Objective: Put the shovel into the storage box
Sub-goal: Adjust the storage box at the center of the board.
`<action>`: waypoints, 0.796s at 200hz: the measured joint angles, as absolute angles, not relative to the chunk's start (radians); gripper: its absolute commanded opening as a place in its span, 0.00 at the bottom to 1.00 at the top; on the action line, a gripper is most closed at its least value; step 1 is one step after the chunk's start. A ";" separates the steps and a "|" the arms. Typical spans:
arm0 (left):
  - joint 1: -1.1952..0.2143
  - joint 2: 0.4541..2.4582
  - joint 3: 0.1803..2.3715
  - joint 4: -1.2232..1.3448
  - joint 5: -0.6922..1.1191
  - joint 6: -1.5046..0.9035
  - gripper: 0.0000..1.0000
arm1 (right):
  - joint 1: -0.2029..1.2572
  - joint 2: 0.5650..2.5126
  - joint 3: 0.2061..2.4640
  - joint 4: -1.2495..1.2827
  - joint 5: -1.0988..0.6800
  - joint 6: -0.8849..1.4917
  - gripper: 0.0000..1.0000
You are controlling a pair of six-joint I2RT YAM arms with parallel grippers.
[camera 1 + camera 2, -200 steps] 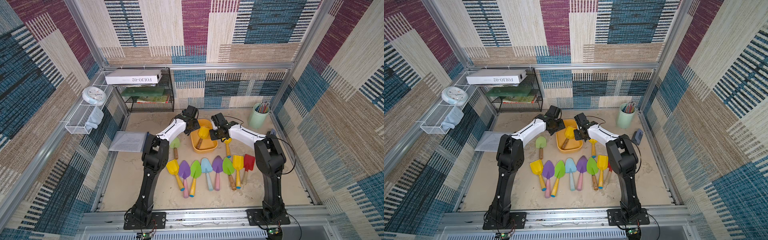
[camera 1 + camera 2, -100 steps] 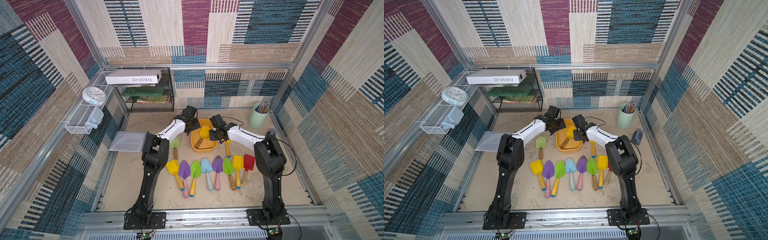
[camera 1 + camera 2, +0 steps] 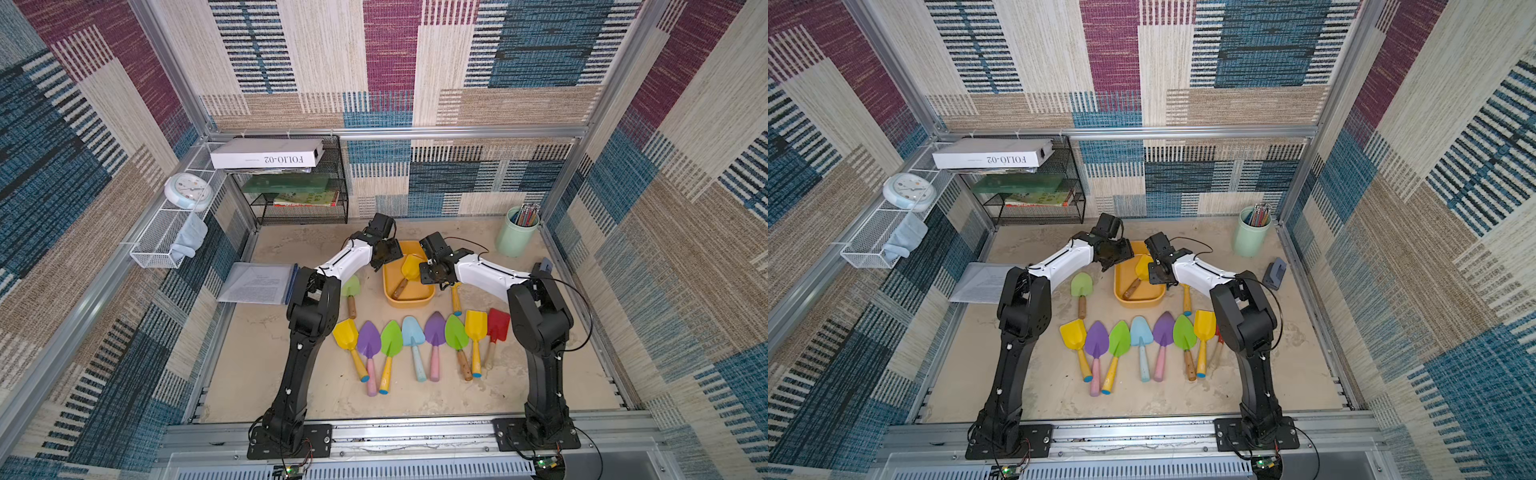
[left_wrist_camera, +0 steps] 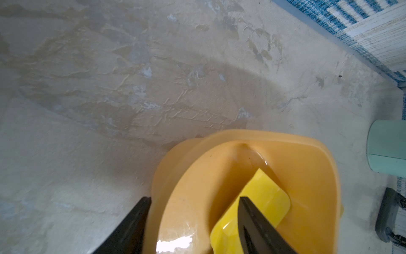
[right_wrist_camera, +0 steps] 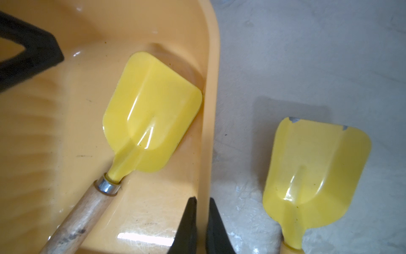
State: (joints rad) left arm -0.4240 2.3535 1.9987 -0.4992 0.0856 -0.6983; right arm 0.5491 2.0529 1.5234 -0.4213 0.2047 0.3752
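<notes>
The storage box is a shallow yellow-orange tub at mid-table. Inside it lies a shovel with a yellow blade and a wooden handle, its blade toward the far right corner. My right gripper is shut on the box's right rim. My left gripper stands open astride the box's far left corner. One of its fingers is outside the wall and the other is over the shovel blade.
A second yellow shovel lies on the table right of the box, and a green one lies to its left. Several coloured shovels form a row nearer the front. A mint cup, a grey device, papers and a black rack line the edges.
</notes>
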 measured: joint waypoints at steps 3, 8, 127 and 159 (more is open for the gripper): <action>-0.424 2.355 2.001 -0.500 0.086 -0.698 0.66 | 0.549 2.053 1.524 -0.421 0.205 0.375 0.07; -0.424 2.357 2.005 -0.500 0.086 -0.696 0.66 | 0.549 2.053 1.526 -0.422 0.205 0.376 0.10; -0.427 2.352 2.043 -0.505 0.103 -0.654 0.99 | 0.554 2.059 1.591 -0.452 0.179 0.344 0.47; -0.427 2.348 2.061 -0.513 0.099 -0.643 0.99 | 0.553 2.060 1.608 -0.458 0.187 0.337 0.56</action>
State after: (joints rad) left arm -0.4271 2.3478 2.0609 -0.5125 0.0986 -0.6434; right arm 0.5529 2.0602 1.6085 -0.4583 0.1875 0.3374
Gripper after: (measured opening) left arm 0.994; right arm 0.536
